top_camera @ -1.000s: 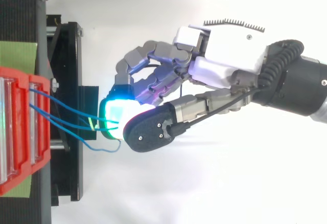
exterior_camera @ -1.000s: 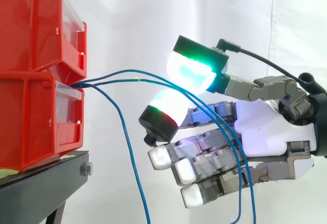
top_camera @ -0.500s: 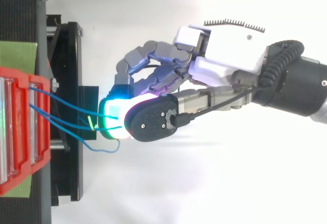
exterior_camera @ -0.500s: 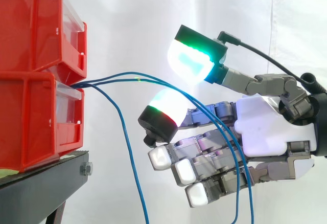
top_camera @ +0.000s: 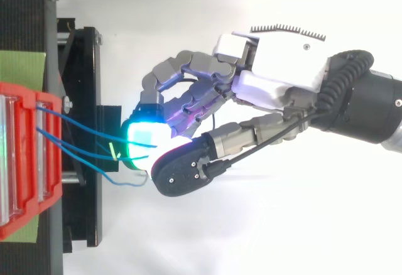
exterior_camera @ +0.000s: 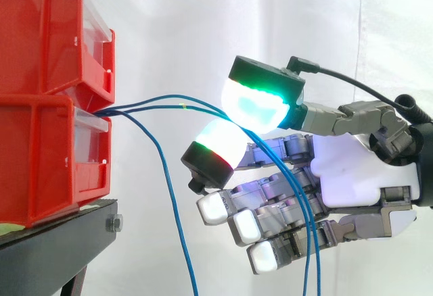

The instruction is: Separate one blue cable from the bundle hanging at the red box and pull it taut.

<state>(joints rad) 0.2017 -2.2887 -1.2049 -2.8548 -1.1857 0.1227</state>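
White curtain backs thin, slack blue cables pinched in the hand.

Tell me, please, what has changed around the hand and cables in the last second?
On the hand, the thumb lifted, then came back down onto the two blue cables, pinching them against the fingertip below. The red boxes and the third hanging cable stayed put.
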